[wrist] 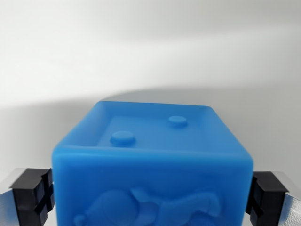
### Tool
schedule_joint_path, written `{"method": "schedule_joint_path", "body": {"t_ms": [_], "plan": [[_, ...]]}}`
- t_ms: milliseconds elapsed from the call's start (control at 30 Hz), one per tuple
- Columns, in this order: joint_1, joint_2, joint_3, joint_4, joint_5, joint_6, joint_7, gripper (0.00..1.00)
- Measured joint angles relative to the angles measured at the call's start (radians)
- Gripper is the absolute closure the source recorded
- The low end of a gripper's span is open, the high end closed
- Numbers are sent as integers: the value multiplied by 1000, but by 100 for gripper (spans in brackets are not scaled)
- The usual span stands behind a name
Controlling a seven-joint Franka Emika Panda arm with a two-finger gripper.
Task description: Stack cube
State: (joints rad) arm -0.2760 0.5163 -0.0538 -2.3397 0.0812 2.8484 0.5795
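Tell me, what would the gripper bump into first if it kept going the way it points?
Probably the white surface beyond. The gripper has its pads against the blue cube's sides, and nothing else shows ahead, though depth is hard to judge.

cube [153, 165] between jaws — pads [33, 195] touching both sides

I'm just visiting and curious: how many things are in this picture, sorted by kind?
Blue cube: 1
Black gripper pads: 2, one at each side of the cube
Total: 3
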Motion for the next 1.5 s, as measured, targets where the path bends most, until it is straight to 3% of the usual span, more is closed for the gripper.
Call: {"method": "schedule_joint_path", "body": {"t_ms": [1133,1500], "plan": [[0,-1,0,1,0,-1,0,100],[2,-38,-3,-9,0,-24,1,100]]}}
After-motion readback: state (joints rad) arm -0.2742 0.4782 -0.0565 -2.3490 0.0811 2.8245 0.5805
